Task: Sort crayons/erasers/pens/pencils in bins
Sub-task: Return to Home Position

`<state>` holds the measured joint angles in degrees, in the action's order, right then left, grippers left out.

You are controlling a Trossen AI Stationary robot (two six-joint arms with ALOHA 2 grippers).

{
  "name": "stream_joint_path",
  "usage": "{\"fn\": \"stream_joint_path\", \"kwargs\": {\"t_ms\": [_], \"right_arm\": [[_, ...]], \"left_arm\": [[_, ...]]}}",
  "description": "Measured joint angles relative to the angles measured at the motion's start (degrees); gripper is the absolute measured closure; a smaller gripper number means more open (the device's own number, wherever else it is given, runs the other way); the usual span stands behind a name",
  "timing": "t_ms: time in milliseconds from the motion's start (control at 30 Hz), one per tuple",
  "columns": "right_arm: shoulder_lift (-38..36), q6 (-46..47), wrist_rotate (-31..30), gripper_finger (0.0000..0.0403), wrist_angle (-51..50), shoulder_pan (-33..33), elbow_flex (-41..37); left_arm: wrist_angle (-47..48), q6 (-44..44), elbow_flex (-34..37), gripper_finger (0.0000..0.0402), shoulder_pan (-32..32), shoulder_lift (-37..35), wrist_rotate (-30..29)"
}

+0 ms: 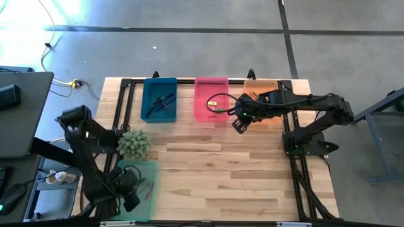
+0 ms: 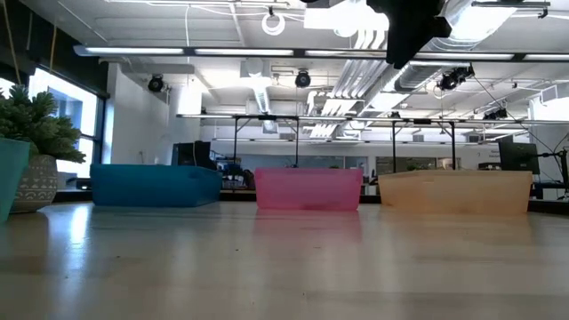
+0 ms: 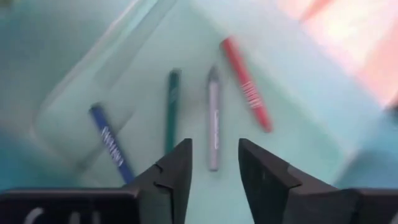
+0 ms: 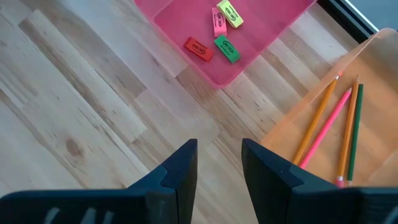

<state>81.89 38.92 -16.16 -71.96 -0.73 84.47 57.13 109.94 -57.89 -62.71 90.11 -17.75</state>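
Bins first: the blue bin (image 1: 165, 85) at the far edge of the table (image 1: 221, 170) holds the dark pens (image 1: 161, 102). The pink bin (image 1: 202, 88) next to it holds four erasers (image 4: 227, 48): red, pink, yellow and green. The orange bin (image 4: 382, 87) beside that holds the pencils (image 4: 318, 118), two orange, one pink, one green. The green bin (image 1: 148, 170) sits well apart on the left arm's side, just beside a potted plant (image 1: 134, 144). Four crayons (image 3: 213, 118) lie loose on its floor: blue, green, grey and red.

Your left jaws hang over the green bin, parted with nothing between them. Your right jaws hang over bare wood by the pink and orange bins, likewise parted and empty.

Only the wrist views let you count the small pieces. The low view gives you just the outer walls of the blue, pink and orange bins in a row. The bins are shallow translucent plastic with rounded corners, the table is pale planked wood, and the erasers are stubby labelled blocks.
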Motion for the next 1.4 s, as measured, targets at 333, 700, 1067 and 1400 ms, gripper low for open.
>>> {"fn": "stream_joint_path", "kwargs": {"t_ms": [333,700,1067,1400], "right_arm": [[0.0,-0.4,-3.0,0.0286,0.0,0.0,0.0],[0.0,-11.3,-3.0,0.0286,-0.1,-0.4,0.0],[-0.8,-24.9,-3.0,0.0286,-0.7,-1.2,0.0],[-10.8,-32.9,-4.7,0.0286,-2.8,-5.6,0.0]], "left_arm": [[-5.2,-21.7,0.0,0.0285,7.6,-17.0,-12.7],[-22.8,-53.6,0.0,0.034,23.8,-26.8,-21.1],[-32.0,-67.2,0.0,0.0397,40.0,-30.5,-15.4],[-39.5,-79.9,0.0,0.0401,50.7,-30.5,-5.8]]}}
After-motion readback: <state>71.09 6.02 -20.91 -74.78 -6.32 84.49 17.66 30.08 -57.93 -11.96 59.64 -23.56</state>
